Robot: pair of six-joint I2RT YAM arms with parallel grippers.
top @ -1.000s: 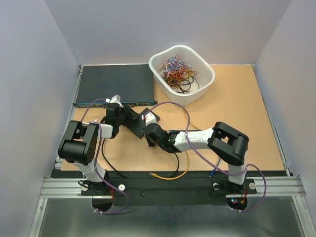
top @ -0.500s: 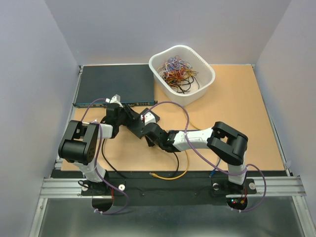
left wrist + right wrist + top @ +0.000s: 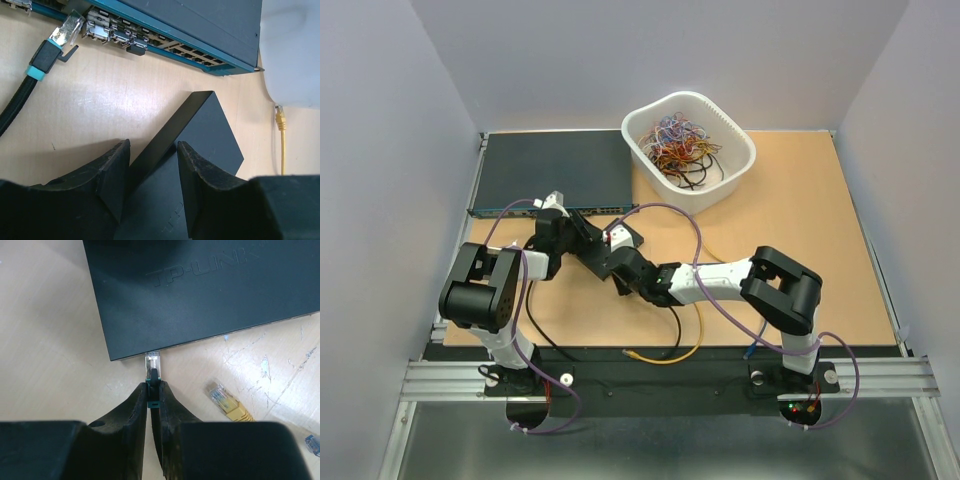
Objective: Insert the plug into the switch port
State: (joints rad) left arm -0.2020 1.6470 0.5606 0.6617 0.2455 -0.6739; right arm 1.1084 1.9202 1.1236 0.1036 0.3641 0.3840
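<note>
Right jaws pinch the plug [image 3: 152, 365], tip just ahead, touching the switch [image 3: 200, 290]; left jaws clamp the switch. Pushing it home looks left to do.

The left gripper [image 3: 152, 162] is clamping the small black box [image 3: 205, 130] between its fingers above the table [image 3: 125, 90]. Beyond it, a teal-fronted rack switch [image 3: 200, 25] is sitting with a black cable's clear plug [image 3: 65, 31] lying just before its ports. A yellow cable [image 3: 281, 135] is lying beside the white bin [image 3: 292, 50].

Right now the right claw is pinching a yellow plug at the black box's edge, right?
Not yellow. The right claw pinches a clear plug with a green collar at the black box's edge, as the right wrist view shows. The yellow plug lies loose on the table.
</note>
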